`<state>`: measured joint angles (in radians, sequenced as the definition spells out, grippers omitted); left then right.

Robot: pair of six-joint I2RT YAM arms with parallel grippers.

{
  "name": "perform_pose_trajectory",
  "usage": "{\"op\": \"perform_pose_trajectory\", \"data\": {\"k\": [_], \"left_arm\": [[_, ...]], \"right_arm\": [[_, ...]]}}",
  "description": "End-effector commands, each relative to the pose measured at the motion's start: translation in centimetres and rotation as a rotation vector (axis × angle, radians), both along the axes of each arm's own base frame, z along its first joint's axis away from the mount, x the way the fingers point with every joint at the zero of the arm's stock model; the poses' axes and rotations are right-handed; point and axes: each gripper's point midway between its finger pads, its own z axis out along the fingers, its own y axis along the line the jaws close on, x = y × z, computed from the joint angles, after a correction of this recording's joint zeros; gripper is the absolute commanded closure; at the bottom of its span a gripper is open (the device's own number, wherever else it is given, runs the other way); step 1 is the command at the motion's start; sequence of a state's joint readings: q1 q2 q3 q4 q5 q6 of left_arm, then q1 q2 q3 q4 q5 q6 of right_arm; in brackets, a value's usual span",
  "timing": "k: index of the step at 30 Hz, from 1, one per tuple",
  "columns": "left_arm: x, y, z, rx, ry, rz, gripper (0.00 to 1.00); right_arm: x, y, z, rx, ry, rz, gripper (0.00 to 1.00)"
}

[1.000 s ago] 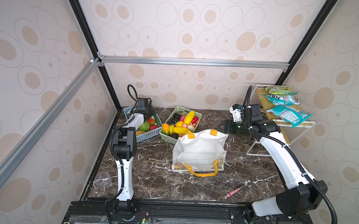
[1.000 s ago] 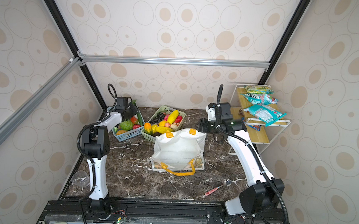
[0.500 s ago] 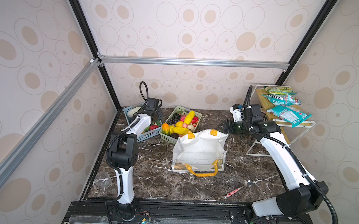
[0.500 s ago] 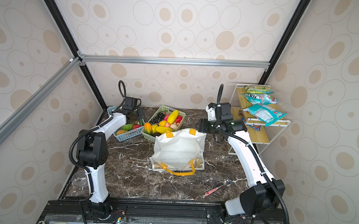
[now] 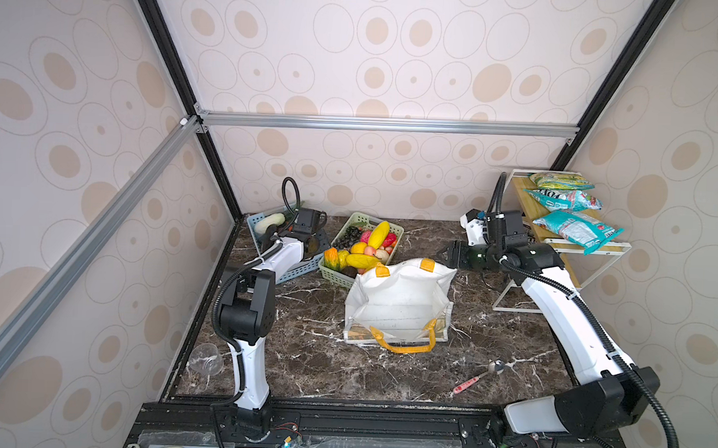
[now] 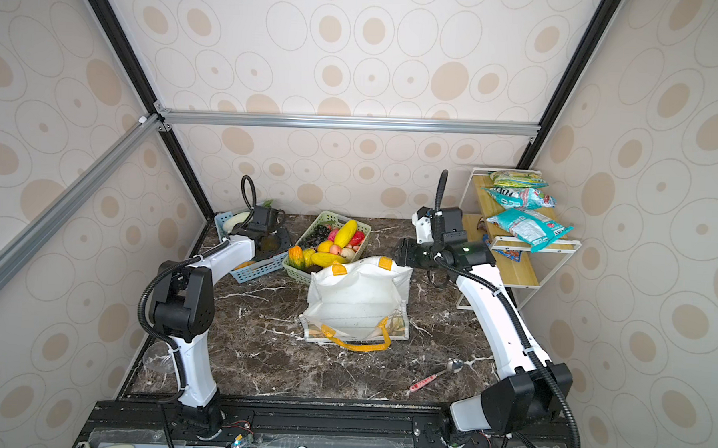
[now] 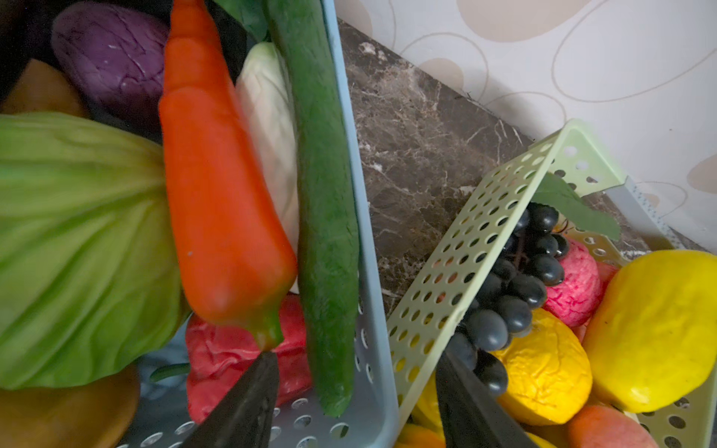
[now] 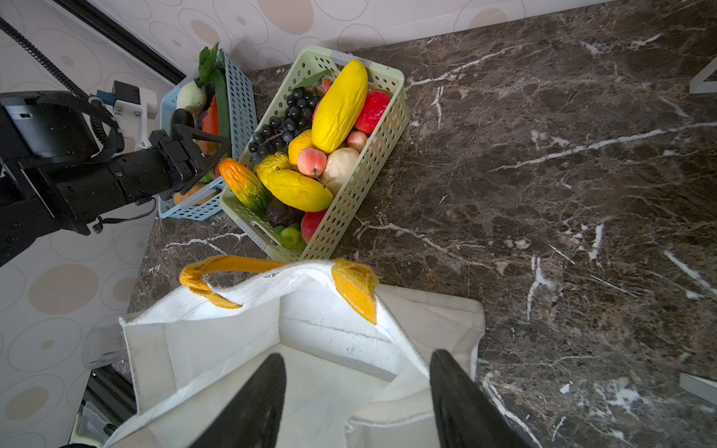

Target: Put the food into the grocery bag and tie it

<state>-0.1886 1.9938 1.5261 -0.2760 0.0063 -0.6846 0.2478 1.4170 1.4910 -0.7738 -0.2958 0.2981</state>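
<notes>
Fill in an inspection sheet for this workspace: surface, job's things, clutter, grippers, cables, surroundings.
Surface: dark marbled tabletop, no spills seen.
Job's things: white stiff tote bag with yellow handles stands open, centre, looks empty; toy produce in green slotted basket and blue slotted basket; teal snack packets on wood-and-wire shelf.
Clutter: pink-handled metal spoon; clear glass at tabletop's left edge.
Grippers: left gripper open over blue basket; right gripper open above tote's rim.
Cables: black corrugated hoses on both arms, nothing snagged.
Surroundings: oval-patterned walls, aluminium frame.
</notes>
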Motion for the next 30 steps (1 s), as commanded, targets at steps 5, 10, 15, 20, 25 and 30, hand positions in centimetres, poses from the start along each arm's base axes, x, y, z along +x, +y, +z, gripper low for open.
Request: {"op": "perform_pose_trajectory", "data": {"k": [5,10,15,20,25,30], "left_arm": [[1.0,-1.2,-1.9,-0.084,0.015,-0.002,0.38],[1.4,-1.6,-2.3,-0.123,0.002,0.005,0.42],[1.5,-1.6,-1.8,-0.167,-0.034,0.025,0.51],[1.3,-1.2,-0.5,-0.162,-0.067,0.037,0.56],[1.3,-0.7,-0.5,-0.157,-0.066,0.048,0.63],[1.1,-0.5,-0.6,-0.158,-0.065,0.059,0.67]], "right_arm": [[-0.5,0.2,0.4,-0.001,-0.016,0.014,0.38],[-0.6,0.1,0.1,-0.003,-0.011,0.012,0.38],[-0.6,0.2,-0.1,0.001,-0.009,0.011,0.38],[-0.6,0.2,-0.1,0.008,-0.008,0.01,0.38],[-0.6,0.4,-0.1,0.017,-0.008,0.015,0.39],[-0.7,0.4,-0.1,0.017,-0.009,0.013,0.39]]}}
